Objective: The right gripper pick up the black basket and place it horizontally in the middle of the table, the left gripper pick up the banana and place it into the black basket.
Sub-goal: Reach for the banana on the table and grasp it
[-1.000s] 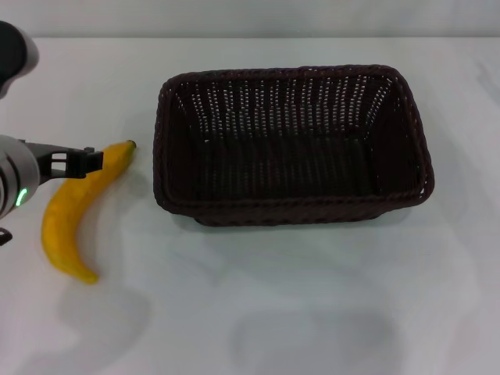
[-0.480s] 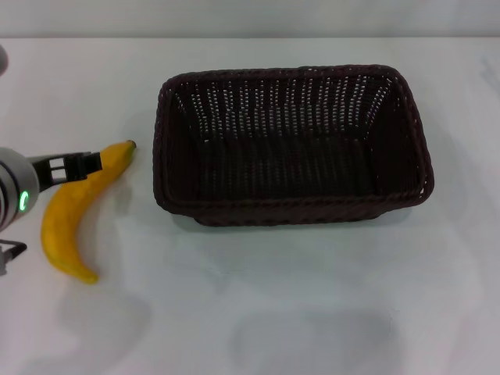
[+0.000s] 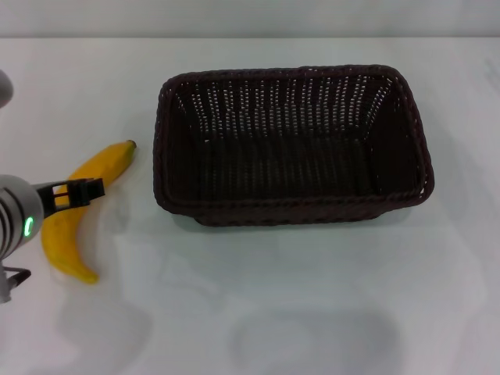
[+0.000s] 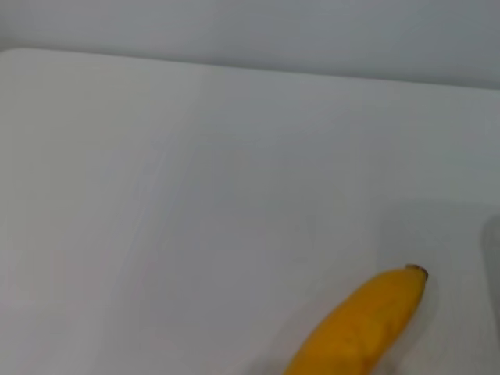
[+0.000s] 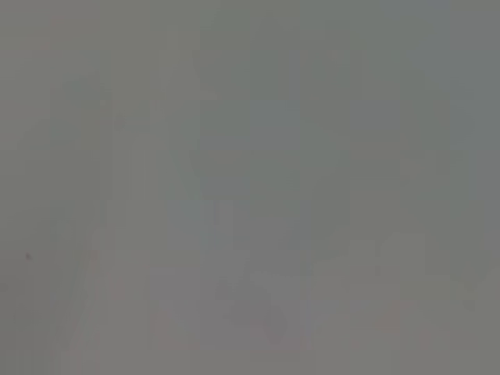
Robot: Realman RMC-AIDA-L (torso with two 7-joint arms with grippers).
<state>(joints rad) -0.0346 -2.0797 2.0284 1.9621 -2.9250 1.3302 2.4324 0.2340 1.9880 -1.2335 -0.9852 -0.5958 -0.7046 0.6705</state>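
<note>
The black basket (image 3: 291, 206) lies lengthwise across the middle of the white table (image 3: 312, 305), and nothing is inside it. To its left the yellow banana (image 3: 105, 164) rests on the table, its dark stem tip pointing toward the basket's far corner. My left gripper (image 3: 76, 194) hovers over the banana's middle, with the green wrist light showing. In the left wrist view, only the banana's stem end (image 4: 367, 324) shows against the bare table. My right gripper is out of view, and the right wrist view shows only plain grey.
The table's far edge meets a grey wall at the top of the head view. White tabletop surrounds the basket in front and to the right.
My left gripper has slid along the banana from near its stem end to its middle, toward the table's near side. Banana and basket have not moved.
</note>
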